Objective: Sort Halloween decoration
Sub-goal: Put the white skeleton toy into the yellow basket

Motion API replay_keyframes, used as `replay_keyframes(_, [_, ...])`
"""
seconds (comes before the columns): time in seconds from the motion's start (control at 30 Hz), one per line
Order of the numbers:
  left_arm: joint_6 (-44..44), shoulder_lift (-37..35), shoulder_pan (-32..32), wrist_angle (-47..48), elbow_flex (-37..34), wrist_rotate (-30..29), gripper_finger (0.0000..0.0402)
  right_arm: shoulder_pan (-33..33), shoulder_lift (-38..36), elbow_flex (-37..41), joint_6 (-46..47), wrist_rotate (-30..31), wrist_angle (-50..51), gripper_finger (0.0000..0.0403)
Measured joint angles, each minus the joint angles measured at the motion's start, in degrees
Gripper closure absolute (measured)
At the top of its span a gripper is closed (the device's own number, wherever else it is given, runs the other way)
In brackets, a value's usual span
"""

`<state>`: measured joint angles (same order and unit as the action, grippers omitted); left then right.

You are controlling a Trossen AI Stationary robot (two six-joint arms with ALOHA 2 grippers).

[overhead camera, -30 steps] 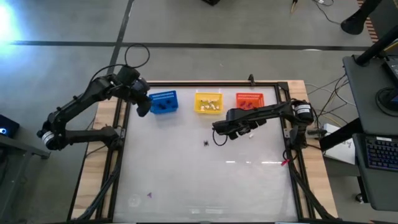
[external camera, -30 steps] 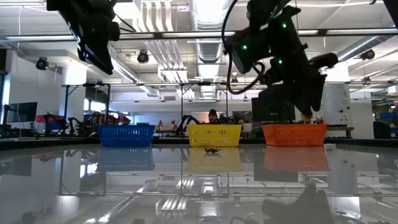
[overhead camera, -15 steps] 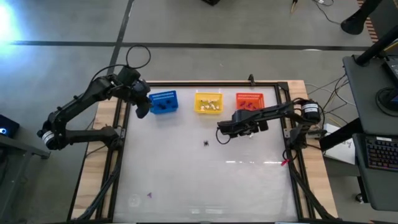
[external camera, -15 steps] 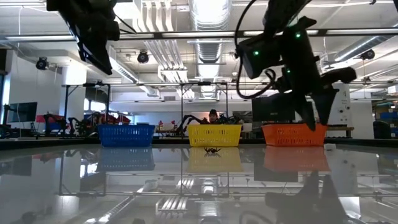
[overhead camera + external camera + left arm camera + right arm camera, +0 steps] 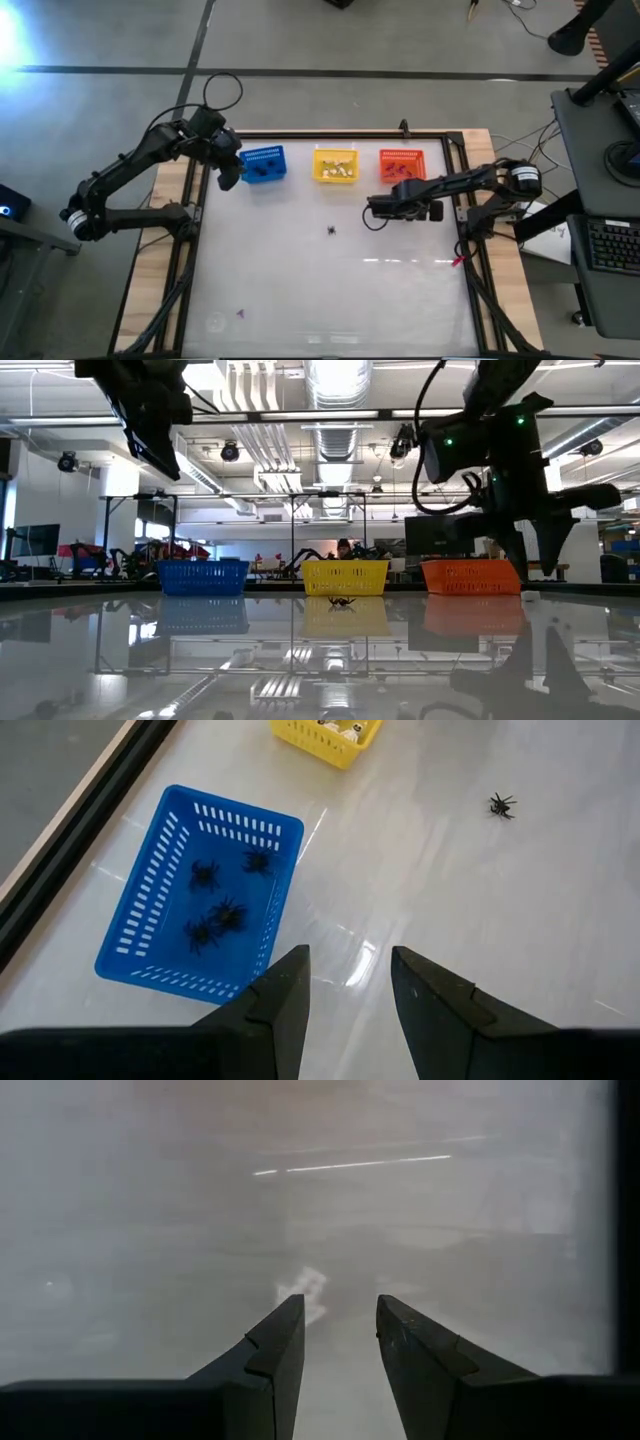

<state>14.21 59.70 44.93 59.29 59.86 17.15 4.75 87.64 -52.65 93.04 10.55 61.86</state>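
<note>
The right claw (image 5: 372,211) hangs over the glossy white table (image 5: 330,290) in front of the orange plastic basket (image 5: 401,161), its two dark fingers (image 5: 270,1355) standing a narrow gap apart with nothing between them; its wrist view shows a small whitish piece on the glaring table surface by the left finger's tip. The left claw (image 5: 229,178) hovers just beside the blue plastic basket (image 5: 200,895), likewise slightly parted and empty. Inside that blue basket lie several small black spider trinkets (image 5: 215,915). One more black spider (image 5: 331,231) sits alone on the table between the two claws, in front of the yellow plastic basket (image 5: 336,165), which holds whitish pieces (image 5: 340,170) too small to make out. The orange basket holds a few dark bits that cannot be identified. A tiny purple piece (image 5: 240,313) lies well apart near the table's front left. In the low view a person shows partly behind the yellow basket.
</note>
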Motion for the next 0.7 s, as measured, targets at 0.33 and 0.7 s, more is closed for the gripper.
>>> replay_keyframes(0.33, [0.07,0.00,0.00,-0.05,0.00,-0.02,0.0277,0.00,2.03,2.35,0.01,-0.05,-5.23,0.0282])
replay_keyframes(0.7, [-0.15,0.00,0.00,-0.07,0.00,-0.02,0.0277,0.01,4.05,6.87,-1.10,-0.42,-11.44,0.0299])
